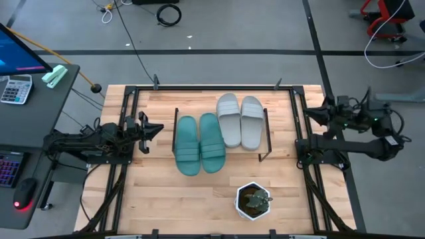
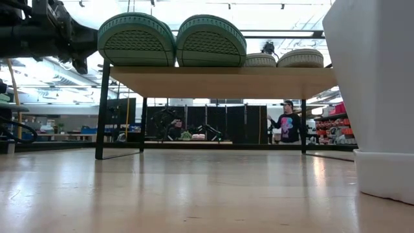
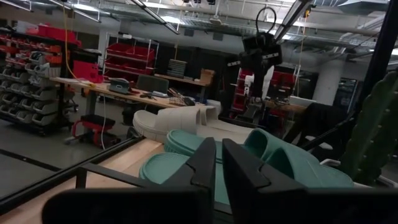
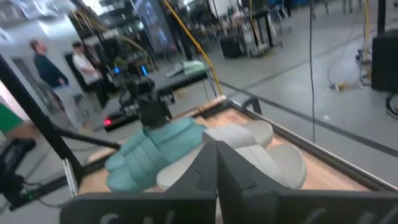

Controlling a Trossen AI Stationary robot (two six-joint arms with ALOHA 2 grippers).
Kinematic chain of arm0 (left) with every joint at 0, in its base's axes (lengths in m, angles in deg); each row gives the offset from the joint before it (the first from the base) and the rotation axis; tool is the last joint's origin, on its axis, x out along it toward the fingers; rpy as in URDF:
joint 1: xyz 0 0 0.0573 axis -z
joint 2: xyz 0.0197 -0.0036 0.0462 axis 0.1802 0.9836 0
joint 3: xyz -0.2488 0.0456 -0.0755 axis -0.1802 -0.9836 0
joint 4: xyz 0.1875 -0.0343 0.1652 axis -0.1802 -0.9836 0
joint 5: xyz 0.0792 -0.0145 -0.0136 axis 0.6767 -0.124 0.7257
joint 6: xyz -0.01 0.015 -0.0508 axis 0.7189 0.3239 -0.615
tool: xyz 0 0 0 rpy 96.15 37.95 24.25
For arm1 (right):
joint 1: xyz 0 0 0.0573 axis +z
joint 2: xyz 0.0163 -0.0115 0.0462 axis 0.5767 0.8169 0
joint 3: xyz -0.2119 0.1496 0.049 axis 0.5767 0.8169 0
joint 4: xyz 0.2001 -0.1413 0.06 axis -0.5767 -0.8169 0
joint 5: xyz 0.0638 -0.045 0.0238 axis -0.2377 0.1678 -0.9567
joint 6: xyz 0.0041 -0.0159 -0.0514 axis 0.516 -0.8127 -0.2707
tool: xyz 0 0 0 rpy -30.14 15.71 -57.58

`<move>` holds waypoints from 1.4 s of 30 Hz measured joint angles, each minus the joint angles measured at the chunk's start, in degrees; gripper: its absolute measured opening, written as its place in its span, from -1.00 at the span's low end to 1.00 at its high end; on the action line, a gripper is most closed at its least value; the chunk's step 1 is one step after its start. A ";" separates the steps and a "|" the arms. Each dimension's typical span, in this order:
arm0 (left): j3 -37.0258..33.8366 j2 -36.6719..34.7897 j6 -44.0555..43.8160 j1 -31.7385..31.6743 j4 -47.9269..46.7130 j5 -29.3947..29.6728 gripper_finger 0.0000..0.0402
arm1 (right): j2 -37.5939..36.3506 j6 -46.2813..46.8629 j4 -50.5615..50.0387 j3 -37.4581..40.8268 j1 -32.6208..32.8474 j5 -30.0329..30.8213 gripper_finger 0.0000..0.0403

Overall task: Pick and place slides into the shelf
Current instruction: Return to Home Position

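Pot (image 2: 375,97) foremost; slides (image 1: 212,143) on shelf (image 2: 220,83), apart from jaws.

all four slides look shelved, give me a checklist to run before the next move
1. Teal slides on the shelf: ok, side by side on top.
2. Grey slides on the shelf: ok, next to the teal pair.
3. Teal pair fully supported: cannot tell, they seem to overhang the near edge.
4. Left end effector empty: ok, holds nothing, left of the shelf and apart from it.
5. Right end effector empty: ok, shut on nothing, near the table's right side.
6. Potted plant clear of both arms: ok.
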 joint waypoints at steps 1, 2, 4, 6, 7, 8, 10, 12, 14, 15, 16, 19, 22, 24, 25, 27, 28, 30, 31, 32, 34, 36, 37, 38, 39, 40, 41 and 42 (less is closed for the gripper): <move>0.00 0.00 -0.02 0.00 0.00 0.00 -0.82 | -1.63 0.34 1.21 1.55 0.00 -0.12 -1.00; -0.01 0.00 -0.02 0.00 0.00 0.00 -0.82 | -3.18 0.88 2.52 3.08 0.00 -0.46 -1.00; -0.02 0.00 0.00 0.00 0.00 0.00 -0.81 | -5.96 1.76 5.57 6.69 0.00 -1.18 -1.00; -0.02 0.00 -0.02 0.00 0.00 0.00 -0.80 | -8.13 2.49 8.81 10.48 0.00 -2.05 -1.00; -0.02 0.00 0.00 0.00 0.00 0.00 -0.80 | -9.06 2.82 10.93 12.48 0.00 -2.37 -1.00; -0.02 0.00 0.02 0.00 0.00 0.00 -0.80 | -9.62 2.90 13.01 14.35 0.00 -2.89 -1.00; -0.02 0.00 -0.02 0.00 0.00 0.00 -0.81 | -9.80 2.90 15.64 17.81 0.00 -3.53 -1.00; -0.02 0.00 0.00 0.00 0.00 0.02 -0.82 | -9.41 2.83 17.74 20.49 0.00 -3.64 -1.00; -0.02 0.00 0.00 0.00 0.00 0.02 -0.84 | -9.33 2.96 20.42 23.29 0.00 -4.29 -1.00; -0.02 0.00 -0.02 0.00 0.00 0.00 -0.85 | -9.32 3.20 21.13 24.71 0.00 -4.91 -1.00; -0.02 0.00 0.00 -0.01 -0.01 0.01 -0.85 | -9.35 3.32 21.98 26.01 0.00 -5.03 -1.00; -0.02 0.00 -0.02 0.00 -0.02 0.02 -0.86 | -9.82 4.07 26.35 29.44 0.00 -5.02 -1.00; -0.04 0.00 0.00 0.00 -0.02 0.00 -0.84 | -9.85 4.65 29.62 32.75 0.00 -5.04 -1.00; -0.04 0.00 -0.02 -0.02 -0.02 0.00 -0.82 | -9.88 5.06 32.97 34.45 0.00 -5.03 -1.00; -0.04 0.00 0.01 0.00 -0.01 0.00 -0.82 | -9.89 5.46 34.08 35.29 0.00 -5.04 -1.00; -0.04 0.00 0.00 -0.01 -0.02 0.00 -0.80 | -9.89 5.76 35.40 36.68 0.00 -5.04 -1.00; -0.04 0.00 0.00 0.00 -0.01 0.00 -0.80 | -9.89 5.78 36.72 37.21 0.00 -5.05 -1.00; -0.04 0.00 0.02 0.00 0.00 0.00 -0.80 | -9.89 5.80 39.65 38.24 0.00 -5.21 -1.00; -0.04 0.00 0.00 0.00 0.00 0.00 -0.81 | -9.89 5.81 40.96 38.99 0.00 -5.62 -1.00; -0.04 0.00 0.00 0.00 0.00 0.01 -0.82 | -9.89 5.89 41.88 39.78 0.00 -6.09 -1.00; -0.04 0.00 0.02 0.00 0.00 0.00 -0.83 | -9.89 6.32 43.15 41.12 0.00 -6.93 -1.00; -0.04 0.00 0.00 -0.02 0.00 0.01 -0.85 | -9.89 6.55 44.68 42.50 0.00 -8.69 -1.00; -0.04 0.00 0.02 0.00 -0.01 0.00 -0.86 | -9.91 7.15 45.19 43.19 0.00 -10.01 -1.00; -0.04 0.00 0.02 0.00 -0.01 0.00 -0.86 | -9.91 7.46 45.55 43.75 0.00 -11.45 -1.00; -0.04 0.00 0.00 -0.01 0.00 0.01 -0.87 | -9.91 7.82 45.81 44.02 0.00 -12.86 -1.00; -0.04 0.00 -0.02 -0.02 0.00 0.00 -0.87 | -9.91 7.90 45.95 44.12 0.02 -14.29 -1.00; -0.04 0.00 0.01 0.00 -0.01 0.00 -0.87 | -9.91 7.93 46.24 44.20 0.02 -15.54 -1.00; -0.04 0.00 0.02 0.00 0.00 0.00 -0.87 | -9.91 7.95 46.24 44.29 0.04 -16.25 -1.00</move>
